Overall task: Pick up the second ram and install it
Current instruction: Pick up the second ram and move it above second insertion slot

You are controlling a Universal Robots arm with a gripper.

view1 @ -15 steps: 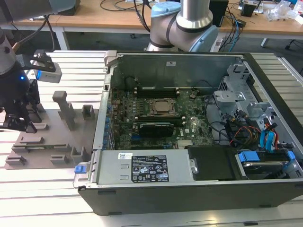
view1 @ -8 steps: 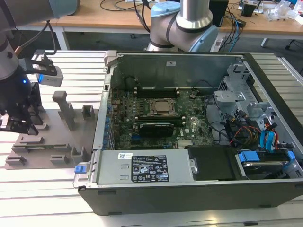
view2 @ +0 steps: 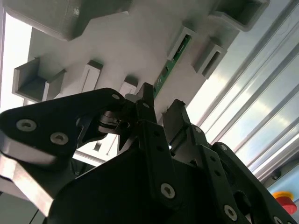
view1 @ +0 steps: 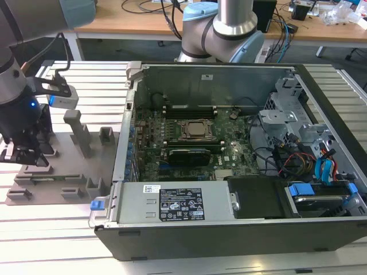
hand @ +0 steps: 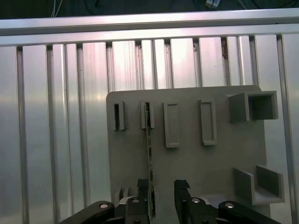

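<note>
Closest in, finds the gripper (hand: 162, 185) low over a gray holder (hand: 196, 163), black fingers (hand: 141, 196) parted by a moderate gap and clamped on nothing. Catches the second ram (hand: 149, 154), a thin green stick standing on edge, running from one of the holder's narrow slots back into that gap. Puts it just beside one finger, perhaps touching, and clearly apart from the other. Shows the same stick (view2: 172, 63) in the second wrist view, seated in the holder (view2: 135, 42) and reaching toward the fingertips (view2: 145, 95), with a red and yellow button (view2: 285, 201) beyond the arm's dark body. Places the gripper (view1: 24, 159) at the exterior view's left, above the holder (view1: 63, 169) on a slatted aluminum table (view1: 57, 240). Sets an open computer case (view1: 229, 243) toward the exterior view's right of the holder, motherboard exposed and the square CPU socket (view1: 196, 130) near its middle. Takes in, farthest back, the arm's base (view1: 221, 28) behind the case and a wooden desk (view1: 143, 17) strung with cables.
</note>
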